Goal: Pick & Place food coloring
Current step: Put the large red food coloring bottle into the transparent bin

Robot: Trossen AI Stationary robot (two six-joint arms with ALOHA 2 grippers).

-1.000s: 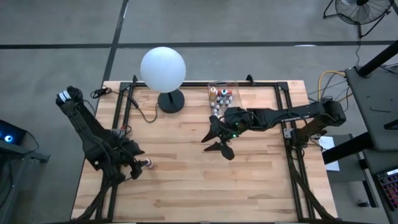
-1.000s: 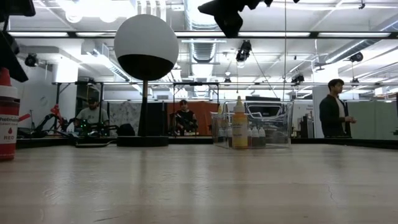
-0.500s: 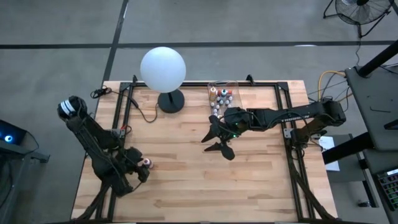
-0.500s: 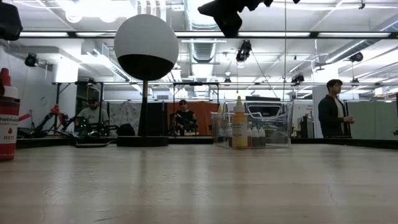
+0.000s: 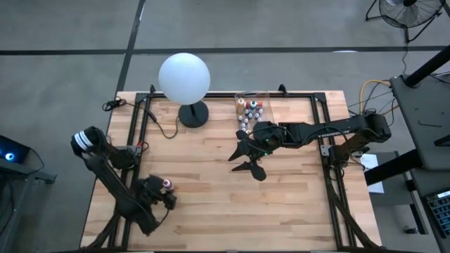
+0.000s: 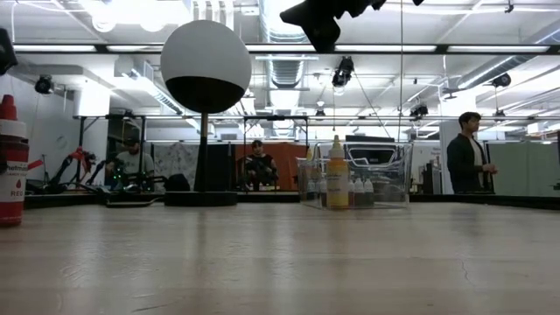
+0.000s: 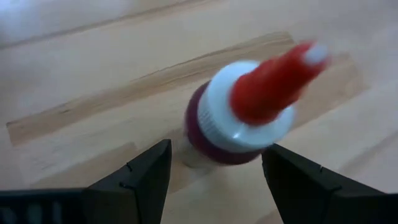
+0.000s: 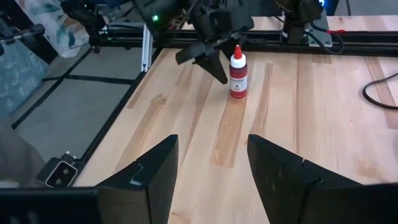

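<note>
One food coloring bottle [image 5: 166, 184], dark red with a white collar and a red tip, stands upright on its base on the wooden table [image 5: 211, 211] at the near left; it also shows at the left edge of the low view [image 6: 11, 162]. My left gripper [image 5: 163, 195] hangs open just beside it on the near side. In the left wrist view the bottle [image 7: 239, 118] shows beyond the gap between the two fingers, which do not touch it. My right gripper [image 5: 246, 159] hovers open above the table's middle, with nothing between its fingers [image 8: 155, 177].
A clear plastic bin [image 5: 252, 109] with several small bottles stands at the far middle, with a taller yellow bottle [image 6: 337, 173] at its front. A white globe lamp [image 5: 184, 79] stands at the far left. People show in the room behind the table.
My left arm has folded back and sunk, taking its gripper a little toward the table's near edge and rolling the wrist; it has mostly left the low view. The red bottle stays standing in its place. My right arm has kept still.
</note>
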